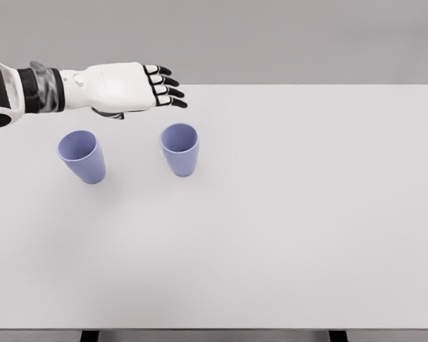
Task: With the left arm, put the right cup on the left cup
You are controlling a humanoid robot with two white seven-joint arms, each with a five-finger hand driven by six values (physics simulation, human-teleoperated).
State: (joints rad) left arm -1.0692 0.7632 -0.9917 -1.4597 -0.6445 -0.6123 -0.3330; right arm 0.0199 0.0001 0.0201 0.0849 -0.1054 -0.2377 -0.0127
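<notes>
Head view: one arm enters from the left edge.
Left hand (128, 87): fingers stretched out and relaxed, holding nothing, above the far part of the tabletop (292, 228).
Right cup (180, 149): purple, upright, just below the fingertips, not touched.
Left cup (82, 156): purple, upright, well apart from the other cup.

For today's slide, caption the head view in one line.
Open left hand hovers behind two upright blue cups, left cup and right cup, on a white table.

lavender cups (80, 155), white table (285, 214), black-tipped fingers (172, 92)
</notes>
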